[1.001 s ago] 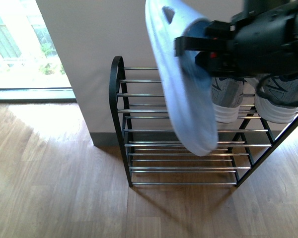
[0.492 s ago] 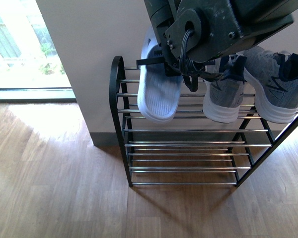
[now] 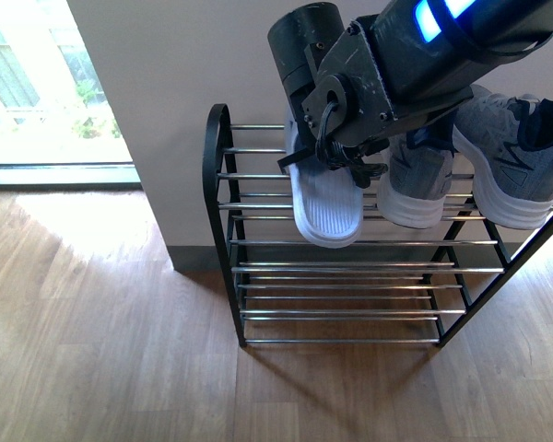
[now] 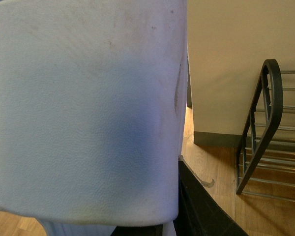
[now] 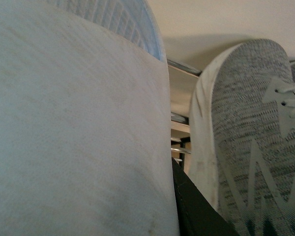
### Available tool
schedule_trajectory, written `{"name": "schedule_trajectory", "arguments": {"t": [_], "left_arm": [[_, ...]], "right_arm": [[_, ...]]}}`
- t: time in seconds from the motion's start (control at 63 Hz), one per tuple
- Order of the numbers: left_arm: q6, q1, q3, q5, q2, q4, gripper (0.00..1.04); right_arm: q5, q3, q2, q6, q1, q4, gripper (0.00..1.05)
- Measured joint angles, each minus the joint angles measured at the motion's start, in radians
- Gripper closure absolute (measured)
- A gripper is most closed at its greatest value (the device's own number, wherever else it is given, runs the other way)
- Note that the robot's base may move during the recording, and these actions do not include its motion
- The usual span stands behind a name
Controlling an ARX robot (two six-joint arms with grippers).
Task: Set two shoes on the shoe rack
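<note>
- Floor (image 3: 111, 350): light wood planks, clean, with a bright sunlit patch near the window.
- Wall (image 3: 166, 83): plain pale surface with a grey baseboard (image 3: 198, 258), standing right of the window.
- Window (image 3: 28, 83): floor-level, strong daylight, greenery outside.

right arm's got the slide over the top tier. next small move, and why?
Probably ease the slide down and further back onto the shoe rack before opening the right claw. Its front end hangs past the top tier's front rods, beside the grey sneakers. Released there, it might tip off forward.
</note>
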Motion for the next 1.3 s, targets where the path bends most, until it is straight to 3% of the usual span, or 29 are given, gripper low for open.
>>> {"name": "schedule_trajectory", "arguments": {"t": [0.397, 0.842, 1.001, 1.303], "left_arm": [[0.0, 0.0, 0.0, 0.0, 0.0, 0.0, 1.03], [0.0, 0.0, 0.0, 0.0, 0.0, 0.0, 1.03], [0.0, 0.0, 0.0, 0.0, 0.0, 0.0, 1.03], [0.0, 0.0, 0.0, 0.0, 0.0, 0.0, 1.03]], "right_arm": [[0.032, 0.048, 0.045, -0.087, -0.021, 0.072, 1.02], [-0.06, -0.076, -0.024, -0.11, -0.034, 0.16, 0.41], [-0.15, -0.148, -0.122, -0.034, -0.033, 0.137, 0.09], [-0.387, -0.406, -0.327, 0.11, -0.07, 0.2, 0.09]]}}
